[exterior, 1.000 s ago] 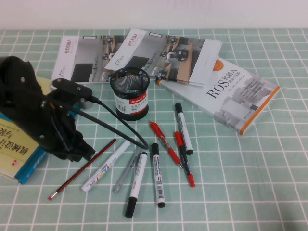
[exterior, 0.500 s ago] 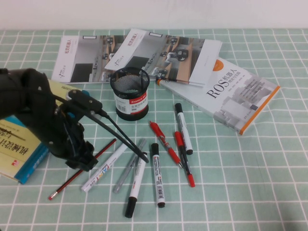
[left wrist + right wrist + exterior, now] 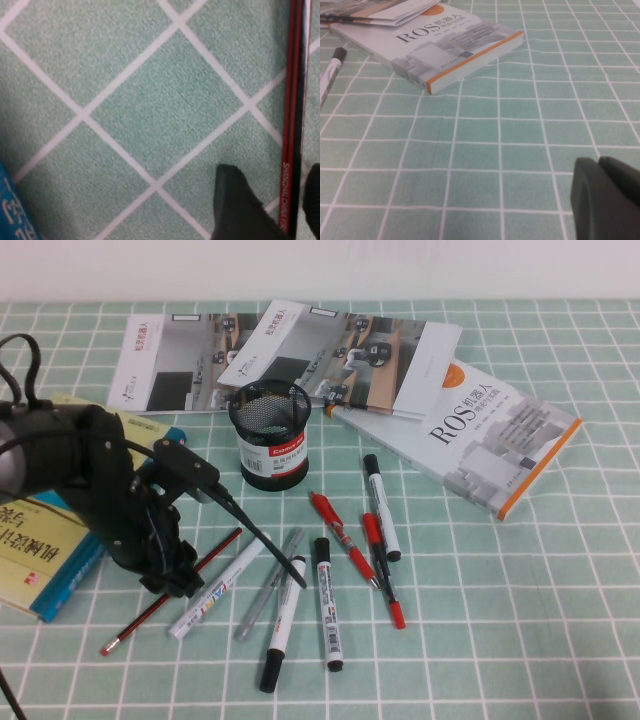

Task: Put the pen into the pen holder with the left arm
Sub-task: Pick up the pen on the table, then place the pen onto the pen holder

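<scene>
The pen [image 3: 132,629], a thin dark red stick with a pale tip, lies slanted on the green checked cloth at the front left. My left gripper [image 3: 176,580] is low over its middle. In the left wrist view the pen [image 3: 294,115] runs between the two open black fingers [image 3: 235,205], and my left gripper [image 3: 272,175] straddles it. The black mesh pen holder [image 3: 272,435] stands upright behind and to the right of the gripper. My right gripper [image 3: 597,162] is shut and empty over bare cloth; it is out of the high view.
Several markers and pens [image 3: 326,602] lie right of the pen, the nearest a white marker [image 3: 215,588]. A yellow and blue book [image 3: 40,550] lies under my left arm. Magazines [image 3: 300,350] and a ROS book [image 3: 470,435] lie at the back.
My left arm has swung forward and down, bringing its gripper from beside the book onto the middle of the pen. The pen and the holder have not moved.
</scene>
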`<action>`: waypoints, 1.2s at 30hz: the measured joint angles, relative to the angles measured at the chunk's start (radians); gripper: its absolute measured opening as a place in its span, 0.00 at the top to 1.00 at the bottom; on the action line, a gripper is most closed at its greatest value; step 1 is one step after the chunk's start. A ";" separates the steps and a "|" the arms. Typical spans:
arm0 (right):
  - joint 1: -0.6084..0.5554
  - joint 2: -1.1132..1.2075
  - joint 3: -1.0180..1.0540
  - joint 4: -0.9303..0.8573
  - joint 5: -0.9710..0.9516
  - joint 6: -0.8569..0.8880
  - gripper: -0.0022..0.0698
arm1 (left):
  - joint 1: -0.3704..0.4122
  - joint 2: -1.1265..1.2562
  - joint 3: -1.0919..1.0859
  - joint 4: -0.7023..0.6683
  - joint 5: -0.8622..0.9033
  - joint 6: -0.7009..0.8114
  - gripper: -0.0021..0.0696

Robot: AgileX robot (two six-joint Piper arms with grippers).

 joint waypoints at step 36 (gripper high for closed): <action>0.000 0.000 0.000 0.000 0.000 0.000 1.00 | -0.059 -0.533 0.117 -0.161 -0.323 -0.121 0.94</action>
